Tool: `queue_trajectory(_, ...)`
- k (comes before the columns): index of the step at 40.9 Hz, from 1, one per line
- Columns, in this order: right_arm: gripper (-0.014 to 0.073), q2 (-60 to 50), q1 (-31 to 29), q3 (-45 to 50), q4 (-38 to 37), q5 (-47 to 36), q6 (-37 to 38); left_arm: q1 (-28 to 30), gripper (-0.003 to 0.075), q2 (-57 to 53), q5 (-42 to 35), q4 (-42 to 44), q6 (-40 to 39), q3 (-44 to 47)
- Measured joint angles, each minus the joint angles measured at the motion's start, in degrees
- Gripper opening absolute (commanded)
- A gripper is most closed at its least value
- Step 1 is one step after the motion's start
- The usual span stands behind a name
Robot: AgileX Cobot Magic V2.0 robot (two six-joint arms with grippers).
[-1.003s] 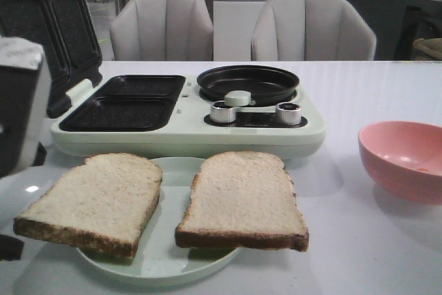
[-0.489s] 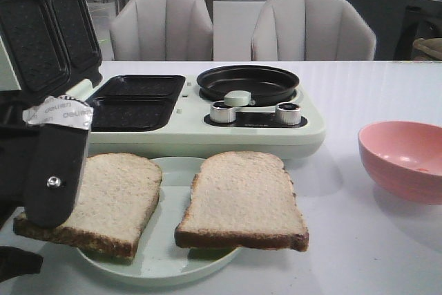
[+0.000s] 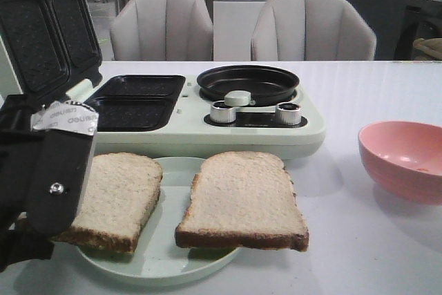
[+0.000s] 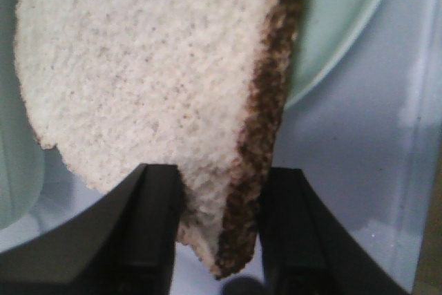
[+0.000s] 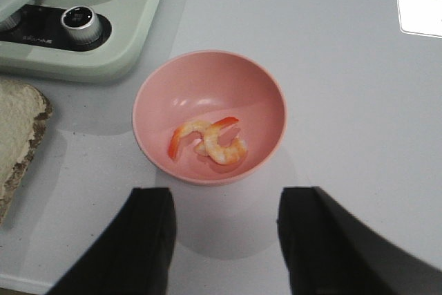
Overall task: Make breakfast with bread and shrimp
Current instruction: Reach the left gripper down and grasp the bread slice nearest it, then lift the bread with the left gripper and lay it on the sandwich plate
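Two bread slices lie on a pale green plate [image 3: 160, 271]: the left slice [image 3: 121, 195] and the right slice [image 3: 242, 198]. My left gripper [image 3: 52, 191] is at the near left corner of the left slice. In the left wrist view its black fingers [image 4: 155, 198] are closing on that corner [image 4: 228, 226], crust against one finger. The shrimp [image 5: 214, 141] lie in the pink bowl [image 5: 207, 84], which stands at the right in the front view [image 3: 400, 160]. My right gripper [image 5: 226, 198] is open and empty, just short of the bowl.
A pale green breakfast maker [image 3: 186, 132] stands behind the plate, with two black sandwich trays [image 3: 131, 101], a round black pan [image 3: 248, 82], two knobs and its lid [image 3: 41, 25] raised at the left. Two grey chairs [image 3: 162, 25] stand beyond the table.
My left gripper has come in from the left edge and is now closing on the near left corner of the left slice. The right slice and the bowl have not moved.
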Motion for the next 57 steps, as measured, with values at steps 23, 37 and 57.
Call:
queue_trajectory(23, 0.0458, 0.0, 0.0, 0.0, 0.0, 0.0, 0.0, -10.82, 0.01, -3.32, 15.0, -0.31, -0.14, 0.0)
queue_trajectory(37, 0.0458, 0.0, 0.0, 0.0, 0.0, 0.0, 0.0, -17.29, 0.01, -12.62, 26.54, 9.15, -4.35, -0.31)
queue_trajectory(57, 0.0458, 0.0, 0.0, 0.0, 0.0, 0.0, 0.0, 7.29, 0.01, -3.98, 5.88, 17.66, -7.17, -22.13)
